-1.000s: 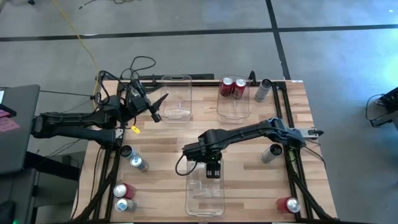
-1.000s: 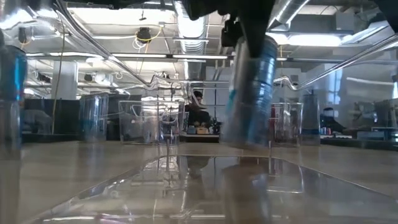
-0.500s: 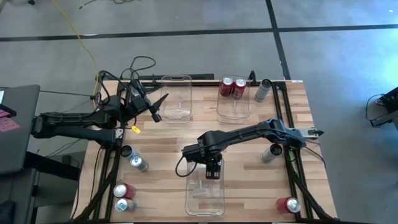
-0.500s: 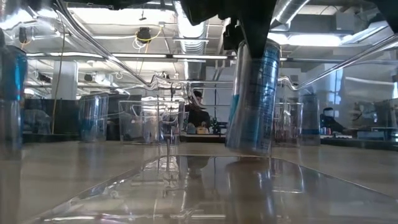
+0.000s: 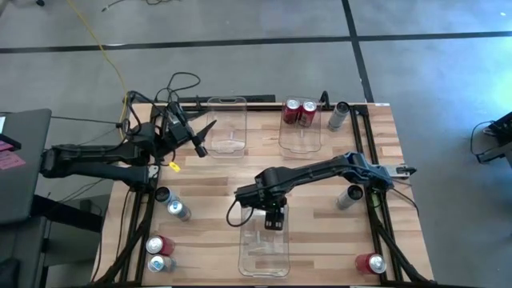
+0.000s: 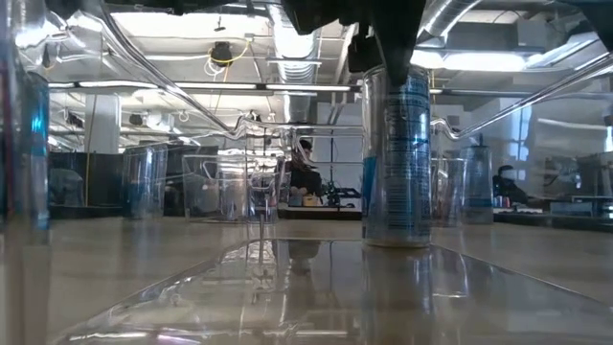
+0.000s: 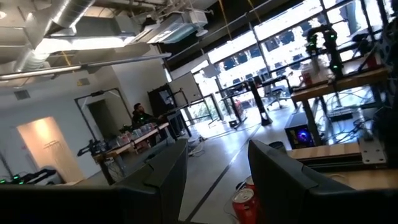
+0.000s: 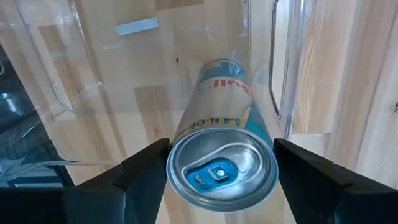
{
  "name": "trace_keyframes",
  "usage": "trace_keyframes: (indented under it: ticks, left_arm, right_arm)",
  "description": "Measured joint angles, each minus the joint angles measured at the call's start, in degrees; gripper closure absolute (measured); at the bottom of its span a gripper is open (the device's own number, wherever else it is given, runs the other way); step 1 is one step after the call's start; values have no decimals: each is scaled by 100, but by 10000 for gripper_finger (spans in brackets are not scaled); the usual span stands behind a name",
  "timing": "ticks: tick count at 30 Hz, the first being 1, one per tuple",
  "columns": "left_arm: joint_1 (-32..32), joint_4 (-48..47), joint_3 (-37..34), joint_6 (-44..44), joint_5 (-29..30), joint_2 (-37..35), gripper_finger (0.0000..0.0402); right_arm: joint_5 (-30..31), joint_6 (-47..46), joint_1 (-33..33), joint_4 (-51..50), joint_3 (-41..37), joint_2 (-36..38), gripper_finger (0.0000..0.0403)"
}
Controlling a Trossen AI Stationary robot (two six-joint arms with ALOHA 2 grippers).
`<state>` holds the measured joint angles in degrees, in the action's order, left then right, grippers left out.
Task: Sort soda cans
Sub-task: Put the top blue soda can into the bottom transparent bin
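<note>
A pale silver-blue soda can [image 6: 397, 158] stands upright on the floor of the near clear bin [image 5: 264, 256]. My right gripper [image 5: 274, 218] points down over it, open. Its two fingers [image 8: 146, 168] stand close on either side of the can's silver top [image 8: 224, 165]. At the far left, my left gripper [image 5: 200, 140] is raised and open with nothing between its fingers. Two red cans [image 5: 299, 110] stand in the far right bin [image 5: 301, 136]. The far middle bin [image 5: 226, 124] holds no can.
Loose cans lie around the table: silver ones at the right [image 5: 338, 116] [image 5: 350, 196], a red one near right [image 5: 370, 262], a silver one [image 5: 178, 210] and a dark one [image 5: 162, 194] at the left, and a red [image 5: 158, 244] and a silver [image 5: 160, 262] near left.
The silver-blue can under my right gripper hung tilted just above the near bin's floor. It has swung upright and settled with its base on the bin floor. Both arms have kept their places.
</note>
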<state>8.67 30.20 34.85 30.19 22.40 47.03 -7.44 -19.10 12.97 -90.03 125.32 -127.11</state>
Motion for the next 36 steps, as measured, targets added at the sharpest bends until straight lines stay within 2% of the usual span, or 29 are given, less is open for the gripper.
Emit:
trace_keyframes:
  ticks: [4,9,11,18,21,24,31,36]
  left_arm:
    - [4,-292,1,6,149,-179,237]
    - [0,-858,0,-102,146,-513,237]
    - [0,-1091,0,-119,146,-671,237]
    - [0,-2210,0,-745,138,-1127,237]
    - [0,-2609,0,-1033,-46,-1212,237]
    - [-2,-3009,6,-1388,-56,-1229,237]
    - [4,-4342,468,-2560,1377,-1022,220]
    - [4,-5324,923,-3465,1536,-638,192]
  right_arm:
    - [0,70,45,-4,129,280,104]
    - [123,158,101,244,219,993,103]
    - [553,158,151,402,223,1339,103]
    - [2699,33,556,647,-130,2491,103]
    - [3415,-242,829,679,-544,2935,103]
    - [3848,-577,1091,788,-1119,3390,103]
    - [4576,-1255,1357,1779,-2816,4291,103]
    - [5227,-2312,1204,1905,-3565,4609,103]
